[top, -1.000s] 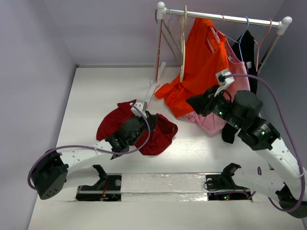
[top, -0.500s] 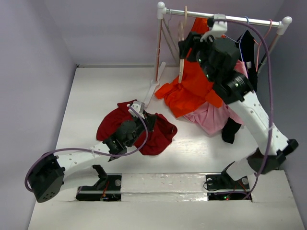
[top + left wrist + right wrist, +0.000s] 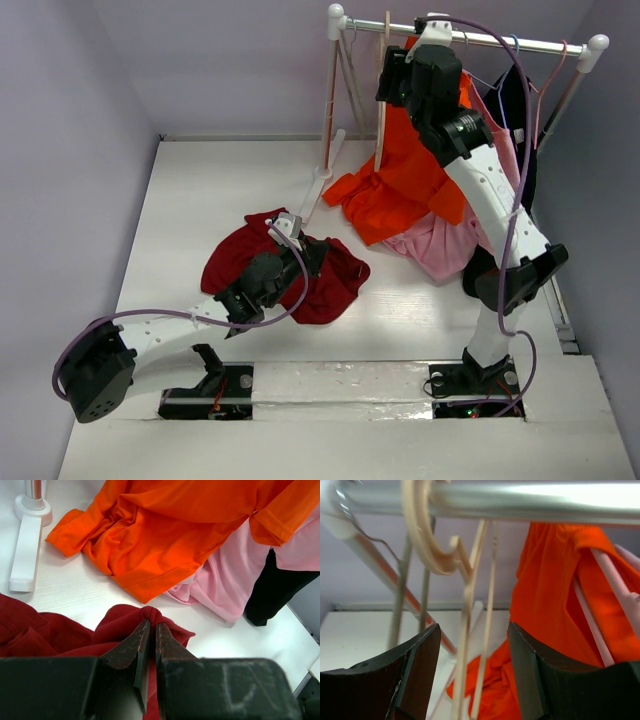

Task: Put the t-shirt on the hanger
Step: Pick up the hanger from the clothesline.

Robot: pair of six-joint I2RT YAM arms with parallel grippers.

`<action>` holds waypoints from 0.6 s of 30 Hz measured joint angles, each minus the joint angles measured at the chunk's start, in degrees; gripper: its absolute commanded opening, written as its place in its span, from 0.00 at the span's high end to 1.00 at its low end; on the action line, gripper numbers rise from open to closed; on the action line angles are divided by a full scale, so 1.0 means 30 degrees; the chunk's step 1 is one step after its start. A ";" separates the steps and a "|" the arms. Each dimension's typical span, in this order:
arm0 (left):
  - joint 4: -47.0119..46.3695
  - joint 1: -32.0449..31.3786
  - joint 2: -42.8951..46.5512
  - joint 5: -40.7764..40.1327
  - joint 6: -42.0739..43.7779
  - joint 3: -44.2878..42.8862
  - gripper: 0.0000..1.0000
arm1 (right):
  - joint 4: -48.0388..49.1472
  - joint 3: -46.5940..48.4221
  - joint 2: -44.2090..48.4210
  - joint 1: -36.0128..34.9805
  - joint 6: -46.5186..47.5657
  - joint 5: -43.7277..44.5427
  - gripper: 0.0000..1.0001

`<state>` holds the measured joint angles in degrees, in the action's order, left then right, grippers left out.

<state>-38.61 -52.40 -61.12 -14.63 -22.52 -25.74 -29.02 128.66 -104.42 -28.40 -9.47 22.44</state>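
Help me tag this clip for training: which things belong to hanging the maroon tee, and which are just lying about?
Part of the job:
t-shirt, pinched by the left gripper
cream hanger, between the fingers of the open right gripper

Just there:
orange shirt
pink garment
black garment
clothes rail

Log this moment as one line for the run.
left gripper: shut on t-shirt | right gripper: open, straddling hanger on rail | t-shirt: on table
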 measured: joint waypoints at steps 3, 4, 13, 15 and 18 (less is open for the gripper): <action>-0.0080 0.0000 -0.0007 0.0131 -0.0007 0.0000 1.00 | -0.0627 0.0204 -0.0612 0.0109 -0.0168 -0.0146 0.39; -0.0102 0.0000 -0.0015 0.0182 0.0000 0.0000 1.00 | -0.0765 0.0248 -0.0787 0.0124 -0.0219 -0.0153 0.40; -0.0204 0.0000 -0.0058 0.0248 0.0000 0.0000 1.00 | -0.1290 -0.0175 -0.1151 0.0423 -0.0423 -0.0226 0.74; -0.0204 0.0000 -0.0102 0.0255 0.0000 0.0000 1.00 | -0.1246 -0.0342 -0.1129 0.0466 -0.0364 -0.0211 0.82; -0.0204 0.0000 -0.0153 0.0284 0.0000 0.0000 1.00 | -0.1195 -0.0415 -0.1129 0.0481 -0.0233 -0.0262 0.94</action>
<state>-39.22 -52.40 -61.58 -13.78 -22.52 -25.74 -32.60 127.42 -107.81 -26.96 -10.17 21.65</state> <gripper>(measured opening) 0.021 0.134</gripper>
